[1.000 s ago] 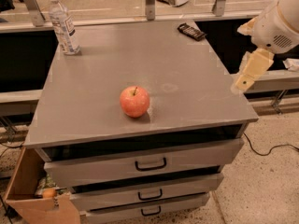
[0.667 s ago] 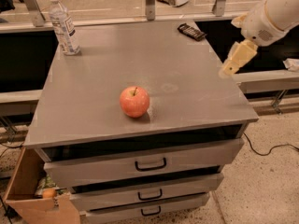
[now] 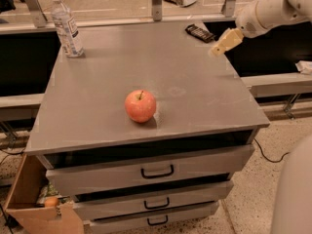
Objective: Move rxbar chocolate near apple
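The rxbar chocolate, a flat black-wrapped bar, lies near the far right corner of the grey cabinet top. The red-pink apple stands upright near the front middle of the top. My gripper, with pale yellowish fingers, hangs from the white arm at the upper right. It hovers over the right edge of the top, just right of and slightly nearer than the bar. It holds nothing that shows.
A clear water bottle stands at the far left corner. Below the top are three drawers with dark handles. An open cardboard box sits on the floor at lower left. A metal rail runs behind the cabinet.
My gripper has moved farther back and to the left, from beside the cabinet's right edge toward the rxbar chocolate at the far right corner. The apple, bar and bottle have not moved.
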Motion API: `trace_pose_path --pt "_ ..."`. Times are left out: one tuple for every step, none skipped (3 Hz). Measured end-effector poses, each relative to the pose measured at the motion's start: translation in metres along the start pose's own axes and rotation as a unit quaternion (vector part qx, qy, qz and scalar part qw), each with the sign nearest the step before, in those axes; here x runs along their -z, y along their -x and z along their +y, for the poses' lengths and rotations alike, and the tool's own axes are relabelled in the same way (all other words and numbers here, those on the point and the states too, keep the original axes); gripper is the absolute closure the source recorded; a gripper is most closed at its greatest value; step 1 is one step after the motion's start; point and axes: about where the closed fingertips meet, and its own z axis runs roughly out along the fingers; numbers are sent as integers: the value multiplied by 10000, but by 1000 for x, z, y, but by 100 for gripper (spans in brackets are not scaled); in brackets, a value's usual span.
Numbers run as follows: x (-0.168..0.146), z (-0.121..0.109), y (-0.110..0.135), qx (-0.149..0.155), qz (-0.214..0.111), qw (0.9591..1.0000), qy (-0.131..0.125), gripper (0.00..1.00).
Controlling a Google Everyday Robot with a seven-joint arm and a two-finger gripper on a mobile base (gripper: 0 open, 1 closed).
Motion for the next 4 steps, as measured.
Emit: trace_pose_path --pt "-39 -35 9 -621 -269 9971 -358 0" --pt "-72 -54 16 -1232 -467 9894 -614 0" --pt "-77 -56 16 -1390 -495 9871 -629 0" --pt "-74 -51 15 -1418 -611 9859 -645 0"
